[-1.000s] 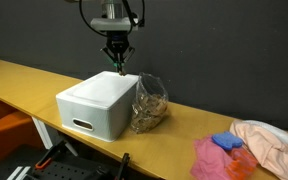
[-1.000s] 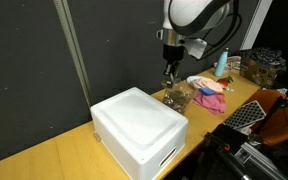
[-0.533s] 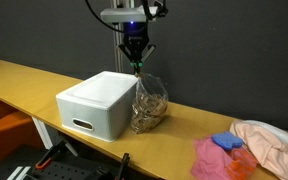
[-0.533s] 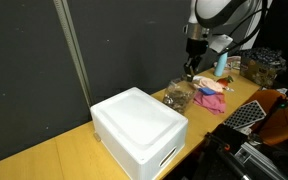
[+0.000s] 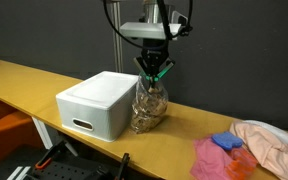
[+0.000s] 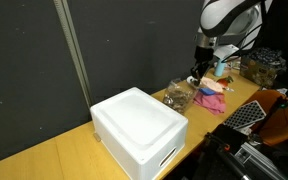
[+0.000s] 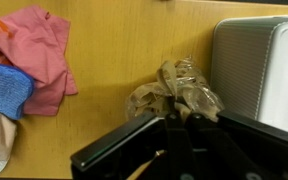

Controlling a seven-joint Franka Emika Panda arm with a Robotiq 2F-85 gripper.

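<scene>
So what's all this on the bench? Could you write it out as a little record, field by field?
Surface: long wooden table
Gripper: gripper shut, at the top of the clear bag; whether it pinches the plastic is unclear
Bag: upright, brownish pieces inside, close beside the white plastic box
Box: slot handle in one side
Cloths and sponge: pink cloth, blue sponge and cream cloth, heaped apart from the bag
</scene>
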